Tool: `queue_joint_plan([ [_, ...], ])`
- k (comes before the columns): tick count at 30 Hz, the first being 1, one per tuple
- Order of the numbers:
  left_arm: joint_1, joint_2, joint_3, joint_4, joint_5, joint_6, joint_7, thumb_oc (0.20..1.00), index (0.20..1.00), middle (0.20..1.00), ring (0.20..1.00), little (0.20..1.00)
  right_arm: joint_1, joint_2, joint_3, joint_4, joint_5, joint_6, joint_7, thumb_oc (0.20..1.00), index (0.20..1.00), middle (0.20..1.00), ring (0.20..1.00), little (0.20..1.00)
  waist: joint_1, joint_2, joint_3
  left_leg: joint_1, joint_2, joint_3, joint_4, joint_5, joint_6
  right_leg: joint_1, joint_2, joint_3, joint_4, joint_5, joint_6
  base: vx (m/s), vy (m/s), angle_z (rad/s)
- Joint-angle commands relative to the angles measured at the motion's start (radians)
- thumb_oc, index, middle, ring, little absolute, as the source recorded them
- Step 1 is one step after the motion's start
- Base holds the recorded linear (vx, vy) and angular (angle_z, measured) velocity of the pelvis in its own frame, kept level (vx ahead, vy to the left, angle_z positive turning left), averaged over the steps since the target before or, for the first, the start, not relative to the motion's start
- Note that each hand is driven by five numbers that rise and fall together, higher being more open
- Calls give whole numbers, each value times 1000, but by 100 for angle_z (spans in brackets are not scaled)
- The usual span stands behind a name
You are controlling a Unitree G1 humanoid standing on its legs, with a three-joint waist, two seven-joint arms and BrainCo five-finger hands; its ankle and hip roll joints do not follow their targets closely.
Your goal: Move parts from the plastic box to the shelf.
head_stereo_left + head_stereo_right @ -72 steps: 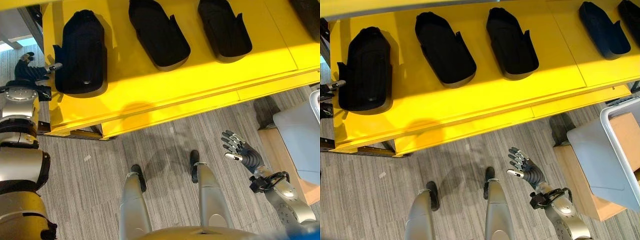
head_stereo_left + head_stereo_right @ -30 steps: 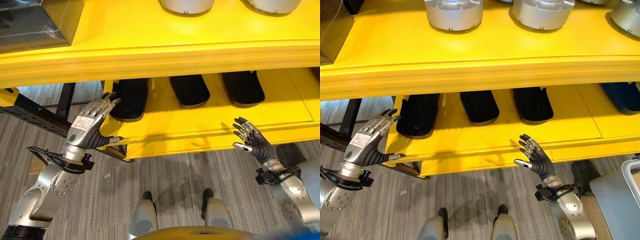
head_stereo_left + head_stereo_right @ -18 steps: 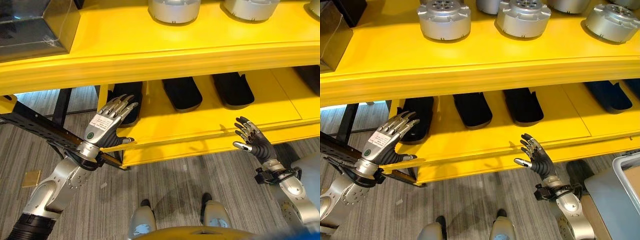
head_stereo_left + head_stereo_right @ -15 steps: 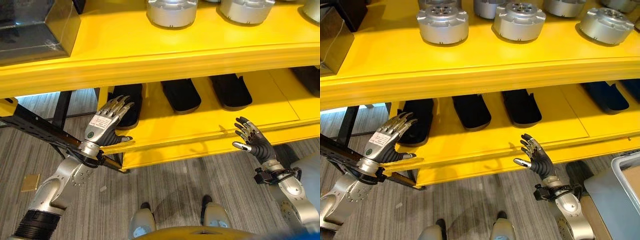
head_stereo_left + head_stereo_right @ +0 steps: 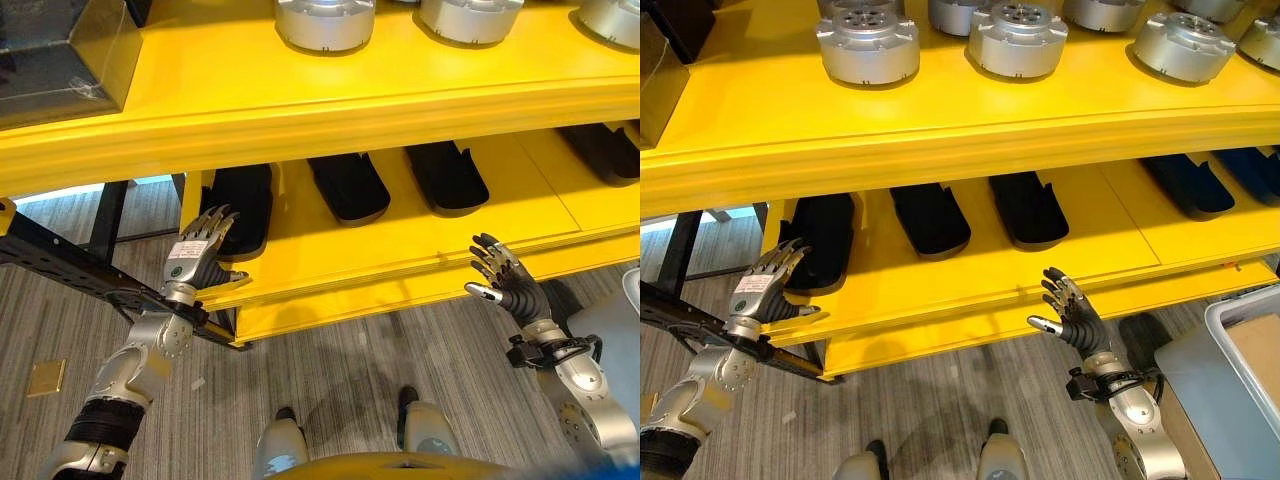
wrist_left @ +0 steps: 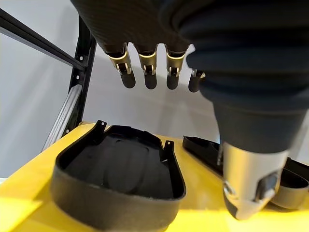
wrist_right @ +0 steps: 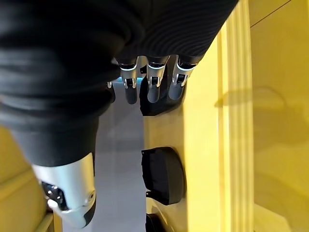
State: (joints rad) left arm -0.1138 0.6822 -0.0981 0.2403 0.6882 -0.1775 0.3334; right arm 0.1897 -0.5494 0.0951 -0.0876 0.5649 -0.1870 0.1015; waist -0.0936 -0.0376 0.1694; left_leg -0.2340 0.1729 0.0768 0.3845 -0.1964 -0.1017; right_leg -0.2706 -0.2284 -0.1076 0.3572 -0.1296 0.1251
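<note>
Black parts (image 5: 347, 185) already sit in a row on the yellow shelf (image 5: 470, 235), while the left hand (image 5: 198, 262) and right hand (image 5: 505, 285) hover empty with fingers spread, so any further part remains to be fetched.

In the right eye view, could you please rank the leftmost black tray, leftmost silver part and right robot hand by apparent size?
1. Leftmost black tray, partly hidden, so unsure.
2. Leftmost silver part, close to it.
3. Right robot hand.

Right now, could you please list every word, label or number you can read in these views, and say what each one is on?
None can be read.
Left hand: a white label with a green dot on its back, print too small to read.
Black parts on the lower yellow shelf and silver round parts on the upper shelf: no visible markings.
</note>
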Motion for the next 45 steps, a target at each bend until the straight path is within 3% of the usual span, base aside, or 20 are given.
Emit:
queue_joint_plan([
  [1,-61,18,-20,35,-12,22,59,1000,1000,1000,1000,1000,-15,-6,-2,-40,1,-51,-6,1000,1000,1000,1000,1000,-7,-13,-32,-32,50,-43,20,84,-38,10,-67,62,35,75,53,-42,17,-3],
  [13,-171,83,-21,38,18,59,89,1000,1000,1000,1000,1000,-21,-41,-1,-60,14,-49,3,1000,1000,1000,1000,1000,-22,-8,-6,-176,44,-58,145,55,-26,-142,-70,96,153,64,40,-79,23,-2],
  [25,-220,113,-28,119,7,87,75,1000,1000,1000,1000,1000,-21,-73,-9,-80,23,-41,25,1000,1000,1000,1000,1000,-21,-11,-31,-349,46,-83,240,44,-13,-321,-52,116,252,48,25,-78,17,0],
  [45,-540,76,-171,384,-226,135,27,1000,1000,1000,1000,1000,-15,-112,-12,-104,39,-26,49,1000,1000,1000,1000,1000,-56,-19,-31,-428,66,-93,271,58,-18,-421,-32,129,303,41,17,4,5,-2],
])
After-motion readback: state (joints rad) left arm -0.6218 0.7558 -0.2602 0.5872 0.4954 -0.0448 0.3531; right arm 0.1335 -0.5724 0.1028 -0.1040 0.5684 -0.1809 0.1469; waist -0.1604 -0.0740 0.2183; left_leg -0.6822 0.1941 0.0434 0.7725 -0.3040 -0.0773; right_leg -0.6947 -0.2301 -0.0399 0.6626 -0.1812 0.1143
